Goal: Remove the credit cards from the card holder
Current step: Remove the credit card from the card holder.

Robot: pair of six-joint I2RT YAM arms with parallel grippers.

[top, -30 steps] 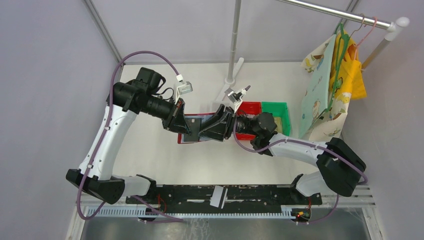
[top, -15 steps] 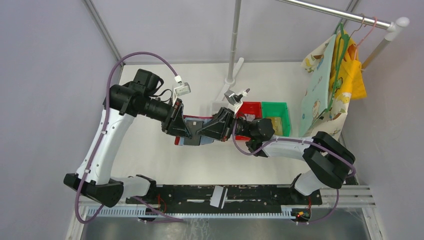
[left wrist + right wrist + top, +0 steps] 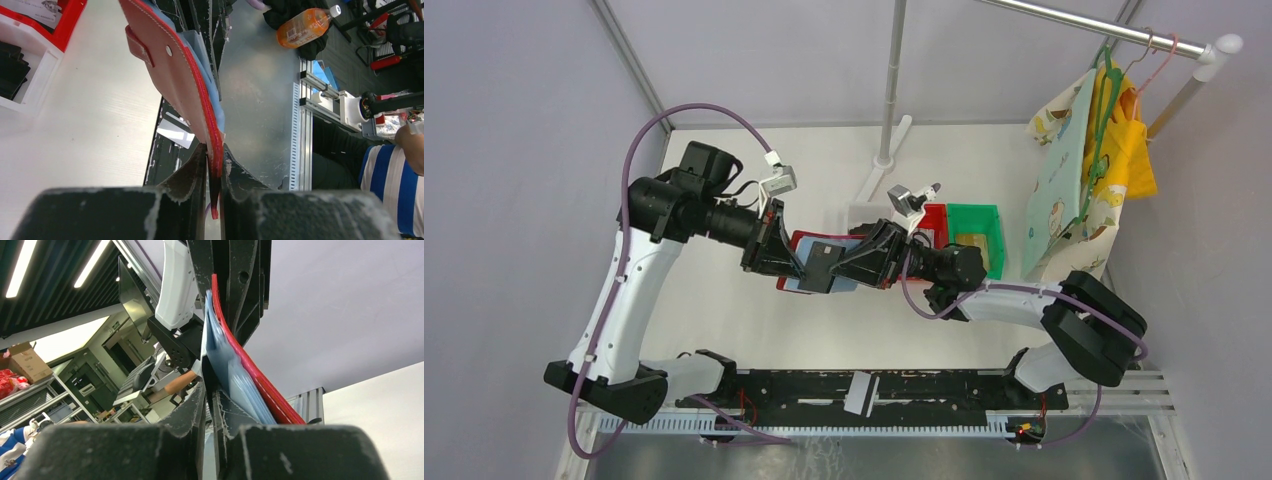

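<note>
Beneath both hands: table (image 3: 724,310), white. Left hand (image 3: 214,156): fingers closed on the red edge of the card holder (image 3: 172,75), which is held up between the hands, blue pockets showing. Right hand (image 3: 207,390): facing it, pinched on a dark credit card (image 3: 823,262) partly out of the pockets
</note>
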